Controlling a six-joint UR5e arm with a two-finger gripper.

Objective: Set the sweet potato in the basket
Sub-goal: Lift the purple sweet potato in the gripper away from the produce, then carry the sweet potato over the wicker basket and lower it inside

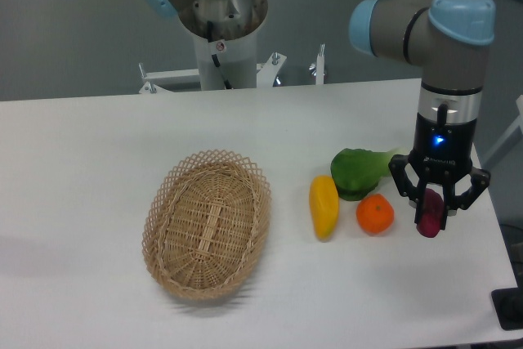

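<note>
The sweet potato (429,213), a slim magenta-purple piece, is held up above the right side of the white table, nearly on end between the fingers of my gripper (435,212). The black fingers reach down on both sides of it, and part of it is hidden behind them. The basket (207,223), an oval tan wicker one with a looped rim, lies empty at the centre-left, well away from the gripper.
A yellow oblong vegetable (324,206), a round orange fruit (375,214) and a green leafy vegetable (358,172) lie between the basket and the gripper. The table's right edge (500,226) is close to the gripper. The robot's base column (222,30) stands behind the table.
</note>
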